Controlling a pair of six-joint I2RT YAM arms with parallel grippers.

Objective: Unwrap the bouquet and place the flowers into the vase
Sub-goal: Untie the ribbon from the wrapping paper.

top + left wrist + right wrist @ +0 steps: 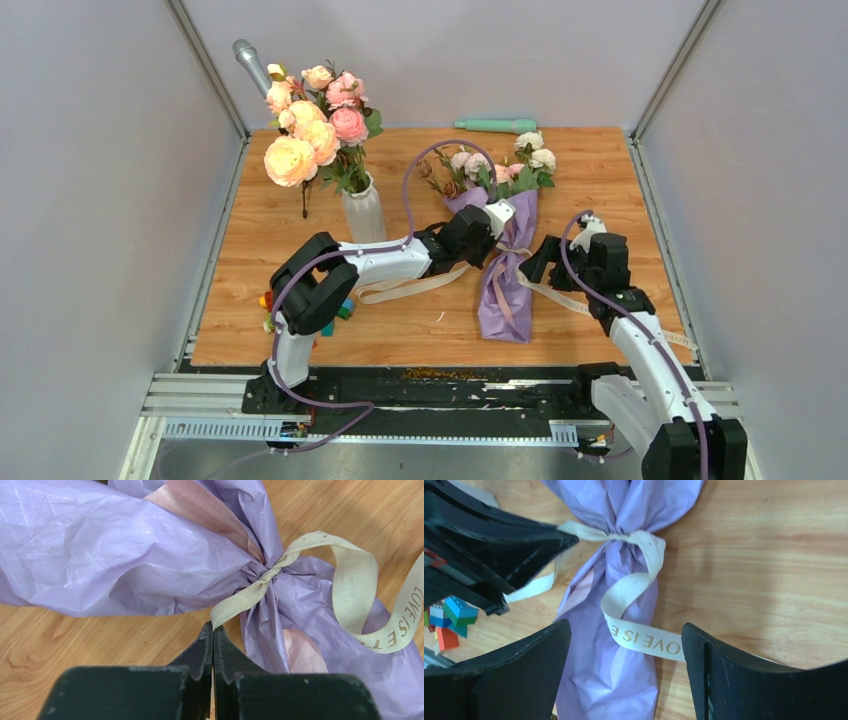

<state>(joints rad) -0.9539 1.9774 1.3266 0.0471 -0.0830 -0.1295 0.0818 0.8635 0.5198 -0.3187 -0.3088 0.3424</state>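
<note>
The left fingers [197, 652] pinch the ribbon near the knot with only their tips, so a pull may slip off. It may also drag the whole bouquet [505, 290], since nothing pins it. The bouquet lies on the bench [600, 190], its knot [264, 575] just ahead of those closed fingers. The right fingers [524, 670] gape open astride its lower end.

Top external: high, behind arm bases, angled down toward far wall, whole table [250, 280] in frame. Left wrist: very near, facing right onto knotted ribbon [250, 592]. Right wrist: near, looking down; same knot and bouquet [624, 680] shared across all three.
</note>
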